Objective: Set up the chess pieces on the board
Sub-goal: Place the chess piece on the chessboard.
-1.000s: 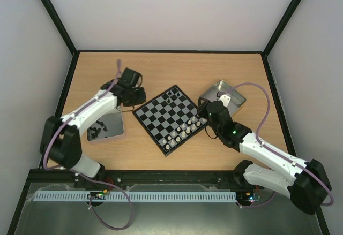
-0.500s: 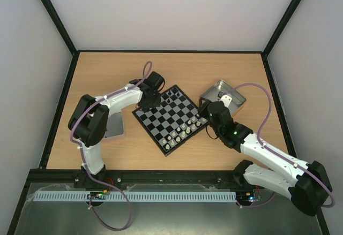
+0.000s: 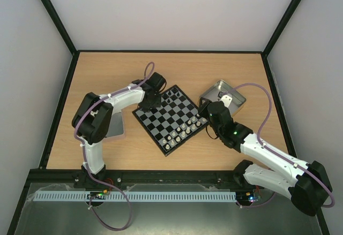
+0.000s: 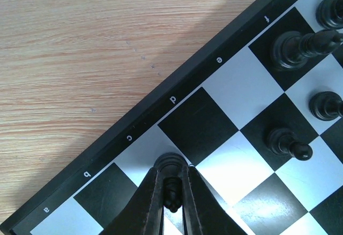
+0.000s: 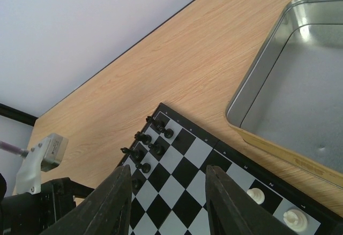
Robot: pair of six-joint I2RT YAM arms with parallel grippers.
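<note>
The board [image 3: 170, 118] lies turned diamond-wise at the table's middle. Several black chess pieces [image 3: 171, 93] stand at its far corner and several white pieces [image 3: 182, 131] along its near right edge. My left gripper [image 3: 149, 101] is over the board's left corner. In the left wrist view it [image 4: 171, 197] is shut on a black piece [image 4: 171, 166] standing on the white c-file edge square of the board [image 4: 198, 122]. More black pieces [image 4: 292, 47] stand to the right. My right gripper [image 3: 203, 118] hovers open and empty over the board's right corner [image 5: 170, 203].
A metal tin [image 3: 113, 129] lies left of the board, mostly under my left arm. A second tin [image 3: 228, 97] sits right of the board, and its rim [image 5: 257, 69] is close to my right gripper. White pieces [image 5: 257, 195] stand near the board's edge.
My left arm swung from over the table near the left tin to the board's left corner, with a black piece in it. It has barely moved in the last half second. The right arm stayed put.
</note>
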